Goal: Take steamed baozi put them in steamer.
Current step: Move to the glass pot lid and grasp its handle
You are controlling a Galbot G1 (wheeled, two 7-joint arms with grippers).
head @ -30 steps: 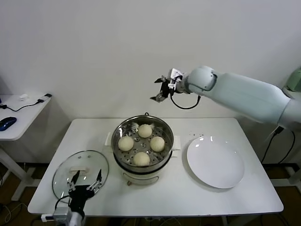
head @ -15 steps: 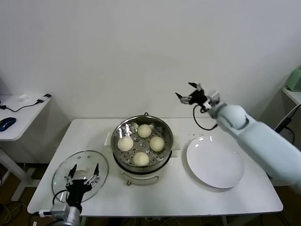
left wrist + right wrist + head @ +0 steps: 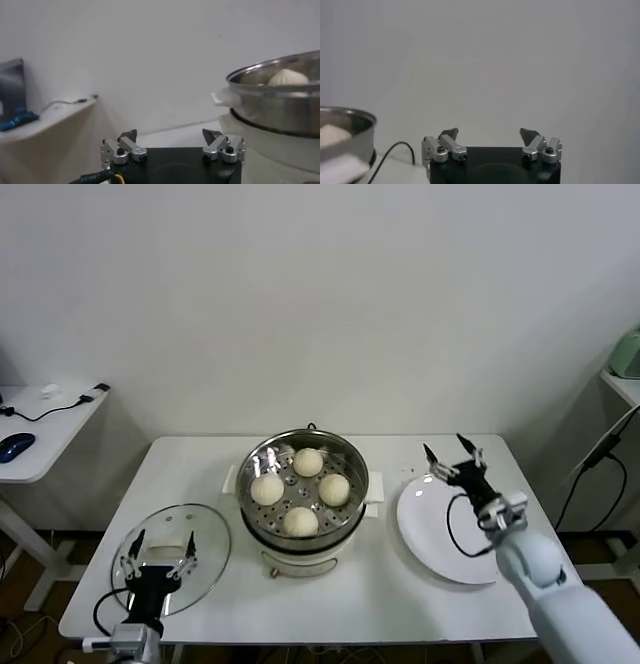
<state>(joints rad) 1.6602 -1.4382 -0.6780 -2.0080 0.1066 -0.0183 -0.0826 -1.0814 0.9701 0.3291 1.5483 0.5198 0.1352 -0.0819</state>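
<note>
**On the white table: steamer loaded, both grippers empty**

On the table (image 3: 380, 604), left of the right gripper (image 3: 452, 460) and beyond the left gripper (image 3: 158, 552), stands the steamer (image 3: 303, 529).

- Steamer: round shiny steel pot on a cream-white base with side handles, lid off. Its perforated tray carries all four steamed baozi (image 3: 308, 461), set in a diamond and apart from one another.
- Steamed baozi: small, round, smooth, cream-white, each far smaller than the pot. One shows above the rim in the left wrist view.
- Plate (image 3: 440, 544): flat, white, nothing on it, lying under and just behind the right gripper.
- Glass lid (image 3: 205, 539): flat on the table under the left gripper, beside the steamer.
- Right gripper: fingers spread wide, holding nothing, above the plate's far rim.
- Left gripper: fingers spread wide, holding nothing, well above the lid.

Change since one second ago: the right arm has swung from high behind the steamer down to the plate; the left gripper has moved slightly away from the table's near edge. The buns have not moved.
</note>
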